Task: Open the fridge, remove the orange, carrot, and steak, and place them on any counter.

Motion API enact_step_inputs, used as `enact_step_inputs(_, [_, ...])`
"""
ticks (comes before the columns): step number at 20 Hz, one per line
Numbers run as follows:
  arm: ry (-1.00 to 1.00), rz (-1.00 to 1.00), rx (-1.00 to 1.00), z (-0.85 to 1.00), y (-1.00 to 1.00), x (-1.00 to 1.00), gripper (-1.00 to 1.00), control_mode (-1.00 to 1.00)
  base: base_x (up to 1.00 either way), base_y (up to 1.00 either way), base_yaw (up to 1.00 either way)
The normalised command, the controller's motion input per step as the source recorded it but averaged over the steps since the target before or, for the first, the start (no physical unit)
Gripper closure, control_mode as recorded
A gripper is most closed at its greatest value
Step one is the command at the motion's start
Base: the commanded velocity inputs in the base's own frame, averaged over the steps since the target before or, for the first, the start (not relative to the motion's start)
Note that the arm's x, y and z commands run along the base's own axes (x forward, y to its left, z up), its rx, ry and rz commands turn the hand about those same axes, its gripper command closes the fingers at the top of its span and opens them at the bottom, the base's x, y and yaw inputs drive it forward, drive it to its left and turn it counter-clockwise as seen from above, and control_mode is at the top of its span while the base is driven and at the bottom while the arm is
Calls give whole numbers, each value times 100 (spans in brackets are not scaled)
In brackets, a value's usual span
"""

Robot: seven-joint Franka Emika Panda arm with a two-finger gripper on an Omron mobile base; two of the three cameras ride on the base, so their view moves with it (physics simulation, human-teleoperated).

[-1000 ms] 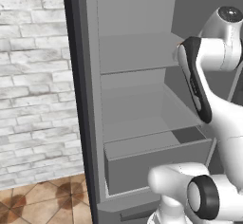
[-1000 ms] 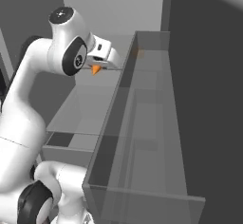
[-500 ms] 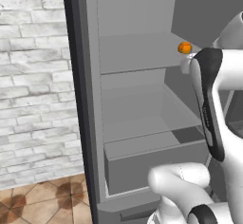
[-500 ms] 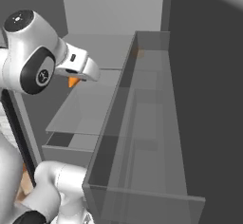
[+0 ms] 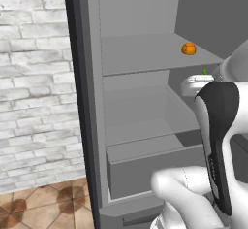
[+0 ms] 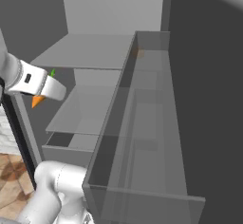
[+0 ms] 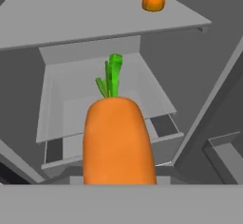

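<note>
Carrot [image 7: 118,142] sits clamped in the jaws, green top pointing away from the hand, held out in front of the open fridge [image 5: 92,126] and not yet carried to a desk. Orange [image 5: 189,49] lies on the upper shelf [image 5: 145,53], untouched. Steak can't be made out. By my reading one item is in transit, with the other two left to fetch.
</note>
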Motion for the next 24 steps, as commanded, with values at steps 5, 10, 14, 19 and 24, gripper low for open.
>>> enact_step_inputs(5, [0, 0, 2, 0, -7, -13, 100, -100, 0, 0, 0])
enact_step_inputs(10, [0, 0, 0, 0, 0, 0, 100, -100, 0, 0, 0])
enact_step_inputs(14, [0, 0, 0, 0, 0, 0, 100, -100, 0, 0, 0])
enact_step_inputs(19, [0, 0, 0, 0, 0, 0, 100, 100, -12, 0, 0])
enact_step_inputs(24, [0, 0, 0, 0, 0, 0, 100, 100, -91, 0, 4])
